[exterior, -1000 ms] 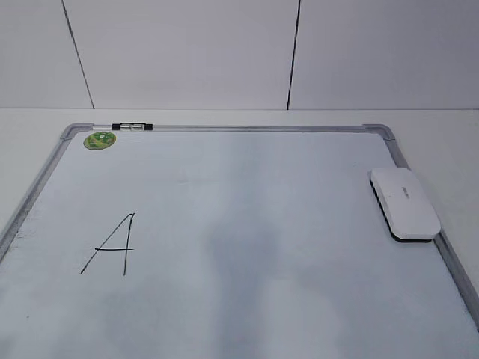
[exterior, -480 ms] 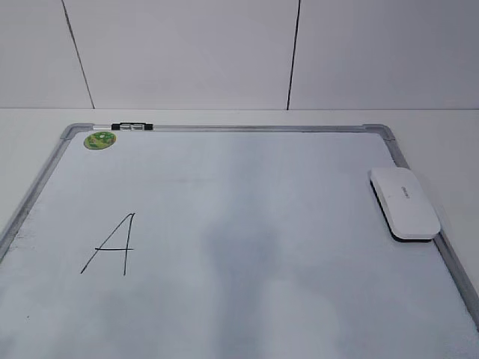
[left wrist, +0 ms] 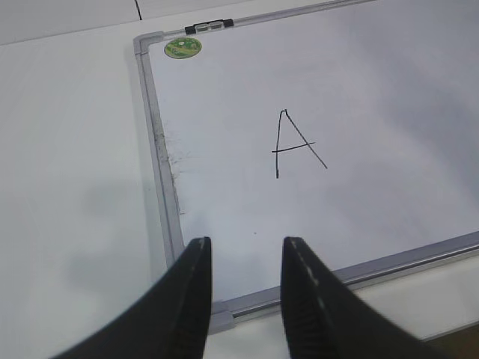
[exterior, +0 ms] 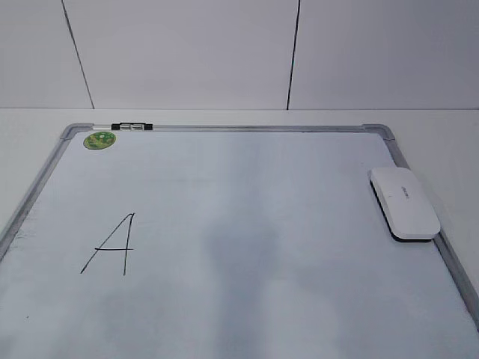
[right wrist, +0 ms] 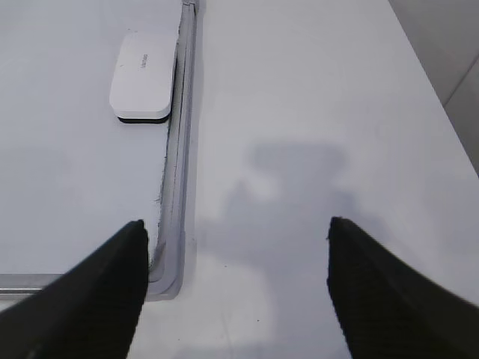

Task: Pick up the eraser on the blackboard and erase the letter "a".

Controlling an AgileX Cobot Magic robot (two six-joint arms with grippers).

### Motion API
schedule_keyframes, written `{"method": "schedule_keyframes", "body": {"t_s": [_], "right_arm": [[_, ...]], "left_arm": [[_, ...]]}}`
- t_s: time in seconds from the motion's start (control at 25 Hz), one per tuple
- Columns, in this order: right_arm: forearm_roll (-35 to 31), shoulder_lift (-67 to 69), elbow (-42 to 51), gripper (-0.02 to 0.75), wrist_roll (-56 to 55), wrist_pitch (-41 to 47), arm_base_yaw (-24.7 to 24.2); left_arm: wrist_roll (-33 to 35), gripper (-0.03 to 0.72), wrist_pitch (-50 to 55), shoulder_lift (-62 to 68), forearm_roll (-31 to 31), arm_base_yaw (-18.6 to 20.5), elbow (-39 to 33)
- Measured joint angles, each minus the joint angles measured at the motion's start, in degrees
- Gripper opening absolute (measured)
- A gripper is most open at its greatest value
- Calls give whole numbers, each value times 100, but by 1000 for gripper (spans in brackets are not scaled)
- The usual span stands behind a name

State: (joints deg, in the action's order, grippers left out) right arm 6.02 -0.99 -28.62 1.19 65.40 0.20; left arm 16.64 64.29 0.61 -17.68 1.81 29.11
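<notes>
The blackboard [exterior: 262, 187] is a white dry-erase board with a grey frame, lying flat on the table. The eraser [exterior: 404, 203] is a white oblong block with a dark underside, resting on the board's right edge; it also shows in the right wrist view [right wrist: 142, 75]. No small lowercase "a" shows in any view. My left gripper [left wrist: 245, 247] is open and empty above the board's near left corner. My right gripper [right wrist: 236, 228] is wide open and empty over the table beside the board's near right corner, well short of the eraser. Neither gripper shows in the exterior view.
A large angular capital "A" [exterior: 112, 245] is drawn at the board's left and shows in the left wrist view [left wrist: 296, 143]. A round green sticker [exterior: 99, 140] and a small black-and-white marker [exterior: 131, 127] sit at the far left corner. White table [right wrist: 322, 112] lies to the right of the board.
</notes>
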Motion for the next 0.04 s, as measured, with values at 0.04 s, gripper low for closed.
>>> {"method": "schedule_keyframes", "body": {"t_s": [0.04], "right_arm": [[0, 0, 0, 592, 0, 0, 0]], "left_arm": [[0, 237, 0, 0, 0, 0, 0]]}}
